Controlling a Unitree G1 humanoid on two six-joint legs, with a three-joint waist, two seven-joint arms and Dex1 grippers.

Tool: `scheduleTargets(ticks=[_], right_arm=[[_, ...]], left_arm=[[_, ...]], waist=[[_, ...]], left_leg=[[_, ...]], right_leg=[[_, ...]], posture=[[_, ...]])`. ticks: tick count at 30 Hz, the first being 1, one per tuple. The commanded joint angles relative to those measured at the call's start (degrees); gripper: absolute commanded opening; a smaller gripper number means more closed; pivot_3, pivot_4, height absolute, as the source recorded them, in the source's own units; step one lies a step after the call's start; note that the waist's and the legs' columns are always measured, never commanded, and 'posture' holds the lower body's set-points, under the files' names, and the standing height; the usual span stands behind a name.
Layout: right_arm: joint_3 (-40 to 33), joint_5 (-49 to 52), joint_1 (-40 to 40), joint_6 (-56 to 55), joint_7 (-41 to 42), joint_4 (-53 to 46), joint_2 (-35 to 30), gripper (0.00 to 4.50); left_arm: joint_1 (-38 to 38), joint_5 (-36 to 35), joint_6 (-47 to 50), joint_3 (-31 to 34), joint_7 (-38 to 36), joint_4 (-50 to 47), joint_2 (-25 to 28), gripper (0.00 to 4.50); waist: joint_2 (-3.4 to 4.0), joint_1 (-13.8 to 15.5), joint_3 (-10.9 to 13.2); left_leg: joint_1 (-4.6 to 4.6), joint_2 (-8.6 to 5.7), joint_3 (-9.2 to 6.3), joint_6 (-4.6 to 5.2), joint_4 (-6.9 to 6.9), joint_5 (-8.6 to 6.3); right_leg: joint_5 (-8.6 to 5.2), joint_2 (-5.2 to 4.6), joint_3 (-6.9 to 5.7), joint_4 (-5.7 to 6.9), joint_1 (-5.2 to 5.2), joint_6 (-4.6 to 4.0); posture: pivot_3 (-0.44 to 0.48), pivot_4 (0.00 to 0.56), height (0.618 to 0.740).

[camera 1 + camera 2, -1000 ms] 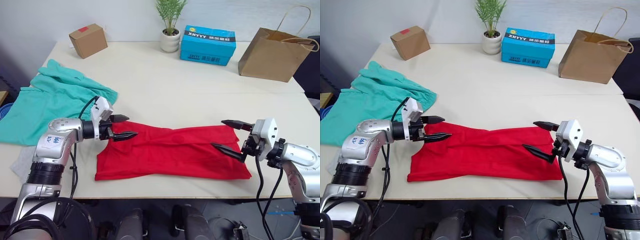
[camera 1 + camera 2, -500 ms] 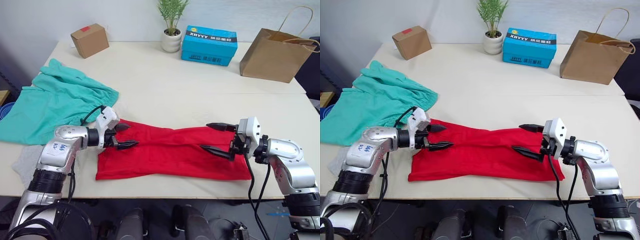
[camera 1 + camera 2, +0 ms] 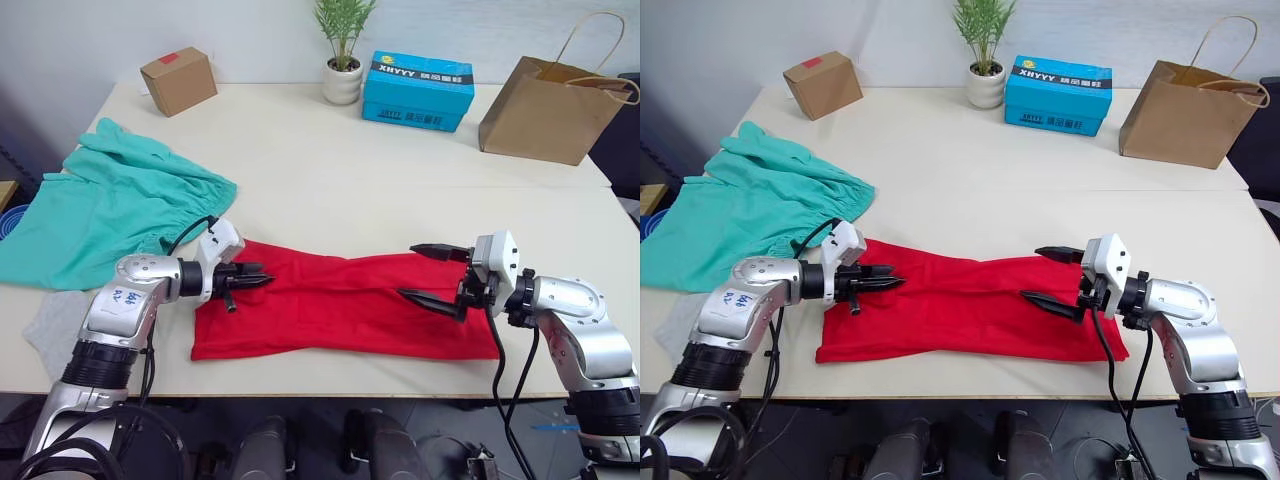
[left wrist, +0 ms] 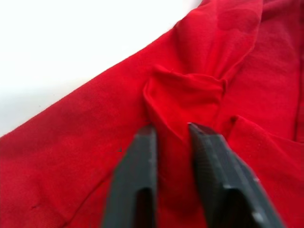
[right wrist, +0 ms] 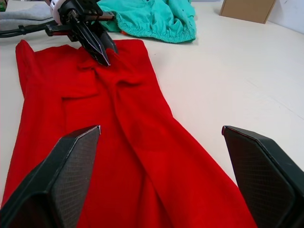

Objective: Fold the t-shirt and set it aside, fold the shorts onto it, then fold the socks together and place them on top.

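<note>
The red t-shirt [image 3: 345, 305] lies as a long strip along the table's front. My left gripper [image 3: 266, 279] is at its left end, shut on a small pinched fold of the t-shirt [image 4: 183, 95]; the right wrist view shows this gripper [image 5: 102, 59] on the cloth too. My right gripper [image 3: 405, 270] hovers open over the strip's right part, one finger farther back than the other, nothing between them. The teal shorts [image 3: 110, 205] lie spread at the table's left. A grey sock [image 3: 45, 328] peeks out at the front left, partly behind my left arm.
Along the back of the table stand a cardboard box [image 3: 178, 80], a potted plant [image 3: 341, 60], a blue carton [image 3: 417, 90] and a brown paper bag [image 3: 545, 105]. The table's front edge [image 3: 350, 375] runs just below the shirt.
My left gripper has closed on a fold at the t-shirt's left end. My right gripper moved left over the shirt a second ago and has since stayed open and nearly still.
</note>
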Motion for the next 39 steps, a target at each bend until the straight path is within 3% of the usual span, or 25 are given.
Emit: scheduleTargets(ticks=[1,8,17,22,26,29,36,39], right_arm=[[-1.34,1.28,0.3,0.44,-0.25,-2.34,-0.63,4.13],[-1.48,1.17,0.74,1.26,-0.35,-2.56,-0.77,4.13],[-1.56,0.91,2.35,1.25,-0.62,-2.7,-0.76,4.13],[-1.44,0.51,2.85,0.53,-0.43,-1.74,-0.63,4.13],[-1.16,0.22,2.86,0.27,-0.37,-1.14,-0.47,4.13],[-1.02,0.21,2.87,0.47,-0.37,-1.01,-0.41,4.13],[-1.82,2.46,3.08,2.56,0.1,-1.05,-0.29,4.13],[-3.32,7.15,2.54,6.2,-0.61,-2.08,1.04,4.13]], left_arm=[[0.98,0.74,-9.17,-0.8,-6.11,-0.37,2.12,0.04],[-1.08,4.64,-27.26,-2.39,-12.61,5.56,3.16,0.04],[-1.44,4.5,-42.02,-2.79,-20.94,7.87,3.9,0.04],[-0.74,5.95,-45.0,-3.4,-22.28,7.92,5.8,0.04],[-0.48,4.71,-42.15,-2.19,-20.77,7.18,5.7,0.04],[0.31,2.45,-37.29,-1.72,-20.49,4.33,5.86,0.63],[5.2,-11.42,-13.27,7.95,-16.54,-5.07,9.97,2.8],[6.2,-17.15,-5.4,13.82,-8.59,-7.02,7.25,2.8]], waist=[[0.0,-0.02,0.0],[0.0,0.07,0.0],[0.0,0.01,0.0],[0.0,-0.06,0.0],[0.0,-0.03,0.0],[0.0,-0.02,0.0],[0.0,-0.27,0.0],[0.0,-0.18,0.0]], left_leg=[[0.0,0.0,0.0,0.0,0.0,0.0],[-0.01,0.0,0.01,0.0,0.0,-0.01],[-0.01,0.01,0.01,0.02,-0.01,-0.02],[-0.01,0.01,0.01,0.02,-0.02,-0.02],[-0.01,0.01,0.01,0.03,-0.02,-0.03],[-0.01,0.01,0.01,0.04,-0.02,-0.04],[0.0,0.04,0.0,0.04,-0.04,-0.04],[0.0,0.05,-0.01,0.04,-0.05,-0.04]], right_leg=[[0.0,0.0,0.0,0.0,0.0,0.0],[0.0,0.0,-0.01,-0.03,0.0,-0.01],[0.0,0.0,-0.05,-0.04,0.0,-0.01],[0.0,0.0,-0.04,-0.04,0.0,-0.01],[0.0,0.0,-0.04,-0.04,0.0,-0.01],[0.0,0.0,-0.04,-0.04,0.0,-0.01],[-0.01,0.0,-0.03,-0.04,-0.01,-0.01],[-0.01,0.0,-0.01,-0.05,-0.01,-0.01]], posture=[[0.0,0.15,0.74],[0.0,0.15,0.74],[0.0,0.15,0.74],[0.0,0.15,0.74],[0.0,0.15,0.74],[0.0,0.15,0.74],[0.0,0.15,0.74],[0.0,0.15,0.74]])
